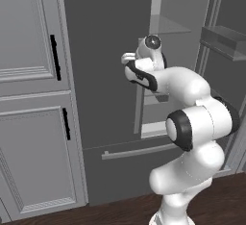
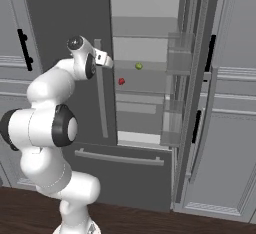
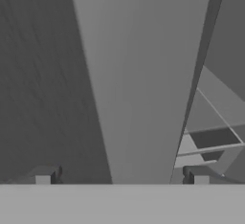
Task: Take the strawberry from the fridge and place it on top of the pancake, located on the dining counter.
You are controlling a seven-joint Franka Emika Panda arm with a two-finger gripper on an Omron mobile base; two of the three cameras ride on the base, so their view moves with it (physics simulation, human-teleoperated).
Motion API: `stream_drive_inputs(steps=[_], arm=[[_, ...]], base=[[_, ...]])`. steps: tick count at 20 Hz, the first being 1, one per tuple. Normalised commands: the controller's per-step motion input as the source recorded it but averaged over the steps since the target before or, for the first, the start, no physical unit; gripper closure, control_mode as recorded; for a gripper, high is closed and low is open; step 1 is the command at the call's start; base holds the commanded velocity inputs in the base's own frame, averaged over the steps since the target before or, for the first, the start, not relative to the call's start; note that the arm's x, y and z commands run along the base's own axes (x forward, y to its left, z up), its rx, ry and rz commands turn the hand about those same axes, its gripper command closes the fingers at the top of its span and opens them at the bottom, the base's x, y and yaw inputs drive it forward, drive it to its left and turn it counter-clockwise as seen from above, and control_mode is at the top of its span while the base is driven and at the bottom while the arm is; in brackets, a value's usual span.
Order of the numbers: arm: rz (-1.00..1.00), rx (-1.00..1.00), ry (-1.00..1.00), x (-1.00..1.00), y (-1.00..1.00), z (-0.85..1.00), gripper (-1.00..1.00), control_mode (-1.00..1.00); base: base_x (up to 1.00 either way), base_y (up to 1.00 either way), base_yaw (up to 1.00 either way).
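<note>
The fridge (image 1: 105,51) stands with its left door shut and its right door swung open. On a glass shelf inside lies the strawberry (image 2: 121,81), small and bright red. My gripper (image 2: 106,59) is up against the shut left door, to the left of the strawberry and slightly higher. In the hand view my gripper (image 3: 122,175) is open, and the door's pale bar handle (image 3: 143,74) runs up between its fingertips (image 3: 45,175) without touching them. The pancake and the dining counter are out of view.
A yellow-green fruit (image 2: 139,66) sits up and right of the strawberry. The open door's bins (image 2: 177,78) jut out on the right. Panelled grey cabinets (image 1: 29,75) flank the fridge. The freezer drawer handle (image 2: 120,157) runs below, above a dark wood floor (image 2: 150,223).
</note>
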Motion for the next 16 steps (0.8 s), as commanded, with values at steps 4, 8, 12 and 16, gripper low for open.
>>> stream_drive_inputs(steps=[4, 8, 12, 16], arm=[[0.0, 0.0, 0.0, 0.27, -0.16, 0.0, -1.0, -1.0], [0.0, 0.0, 0.0, 0.21, -0.28, -0.07, -1.0, -1.0], [0.0, 0.0, -0.01, 0.23, -0.38, -0.13, -1.0, -1.0], [0.0, 0.0, -0.01, 0.0, -0.34, -0.1, -1.0, -1.0]], base=[[0.0, 0.0, 0.0], [0.0, 0.0, 0.0], [0.0, 0.0, 0.0], [0.0, 0.0, 0.0]])
